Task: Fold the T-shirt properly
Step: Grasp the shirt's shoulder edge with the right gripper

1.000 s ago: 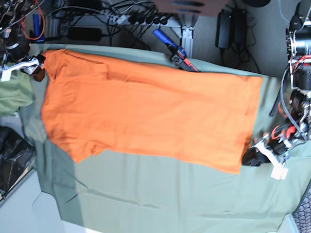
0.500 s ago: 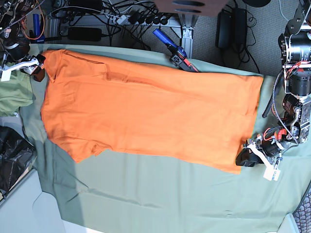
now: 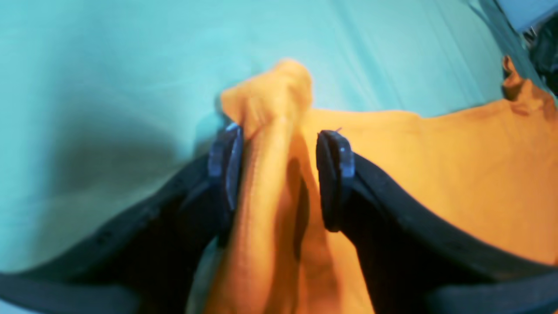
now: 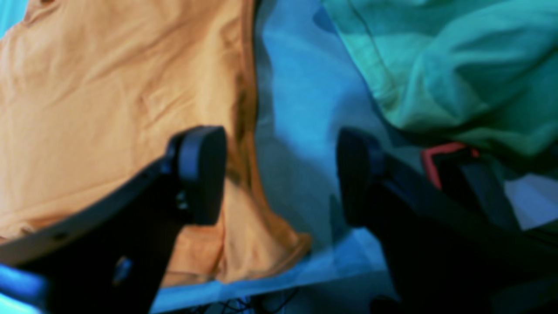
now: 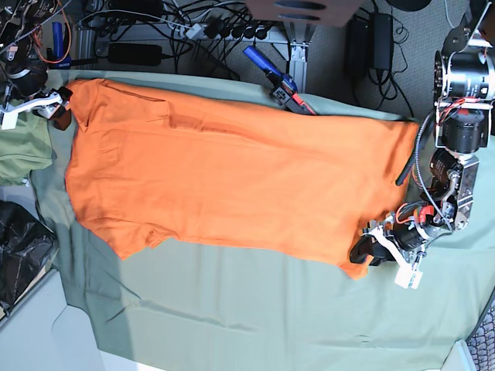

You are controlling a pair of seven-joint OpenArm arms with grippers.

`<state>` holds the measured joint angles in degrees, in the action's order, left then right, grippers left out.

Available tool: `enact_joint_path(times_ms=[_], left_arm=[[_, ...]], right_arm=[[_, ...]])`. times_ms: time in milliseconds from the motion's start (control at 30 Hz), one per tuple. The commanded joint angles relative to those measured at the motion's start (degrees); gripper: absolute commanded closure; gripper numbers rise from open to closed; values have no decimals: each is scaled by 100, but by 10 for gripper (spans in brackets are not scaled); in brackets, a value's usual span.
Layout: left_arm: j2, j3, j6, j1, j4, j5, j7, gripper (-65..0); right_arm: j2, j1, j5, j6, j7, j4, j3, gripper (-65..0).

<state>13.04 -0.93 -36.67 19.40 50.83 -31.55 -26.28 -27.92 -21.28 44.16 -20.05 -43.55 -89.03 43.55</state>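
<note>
The orange T-shirt [image 5: 232, 178] lies spread flat on the sage-green cloth [image 5: 232, 317]. My left gripper [image 5: 367, 251] is at its lower hem corner on the right of the base view. In the left wrist view the left gripper [image 3: 279, 174] stands open, with a bunched ridge of the T-shirt [image 3: 457, 174] rising between its fingers and touching the left pad [image 3: 224, 165]. My right gripper [image 5: 52, 107] is at the shirt's upper left corner. In the right wrist view the right gripper [image 4: 279, 174] is open, astride the T-shirt's [image 4: 109, 87] edge and holding nothing.
An olive-green garment [image 5: 19, 151] lies off the left edge, also seen in the right wrist view [image 4: 457, 65]. A black bag [image 5: 19, 255] sits below it. A blue-handled tool [image 5: 271, 77] rests by the cloth's far edge, with cables and power bricks behind.
My left gripper has moved left along the hem, pushing the shirt's lower right corner inward and bunching it. The right arm has not moved.
</note>
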Motion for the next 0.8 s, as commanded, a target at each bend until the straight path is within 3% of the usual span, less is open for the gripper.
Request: enact_joint_path(times_ms=[0, 233, 267, 333, 533, 767], left_arm=[[35, 0, 2, 107, 63, 13, -74, -284], [50, -66, -2, 107, 63, 13, -74, -13], [50, -79, -31, 107, 66, 13, -81, 0], [63, -129, -333, 103, 66, 11, -142, 0], [76, -133, -333, 52, 66, -13, -260, 0], [85, -136, -333, 39, 66, -76, -354, 0]], right_arm=[[-142, 15, 85, -332, 127, -96, 68, -401], [-160, 118, 151, -330, 133, -98, 70, -400], [-186, 203, 175, -330, 131, -101, 70, -401], [-245, 476, 170, -330, 131, -101, 70, -401], [-404, 1709, -273, -330, 302, 85, -76, -401], [-667, 3392, -850, -330, 717, 1991, -1248, -401]])
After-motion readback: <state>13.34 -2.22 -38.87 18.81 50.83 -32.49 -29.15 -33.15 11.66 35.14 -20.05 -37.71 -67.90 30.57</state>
